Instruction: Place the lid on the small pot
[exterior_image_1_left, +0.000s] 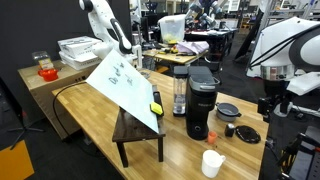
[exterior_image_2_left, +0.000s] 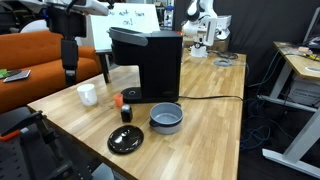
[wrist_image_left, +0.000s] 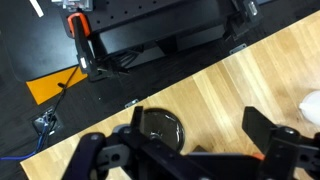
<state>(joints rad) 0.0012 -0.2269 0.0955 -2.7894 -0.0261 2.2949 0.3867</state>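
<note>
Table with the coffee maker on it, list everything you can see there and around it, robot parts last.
table: one, light wood, fills the middle of the scene
coffee maker: one, black, standing on the table
pot: one, dark grey, in front of the coffee maker, uncovered
lid: one, black, flat on the table, apart from the pot
small cup: one, dark, between lid and coffee maker
mug: one, white, near the table edge
whiteboard: one, white, tilted, beyond the coffee maker
sofa: one, orange, behind the table
end effector: one, black, open and empty, in the air on the mug's side
</note>
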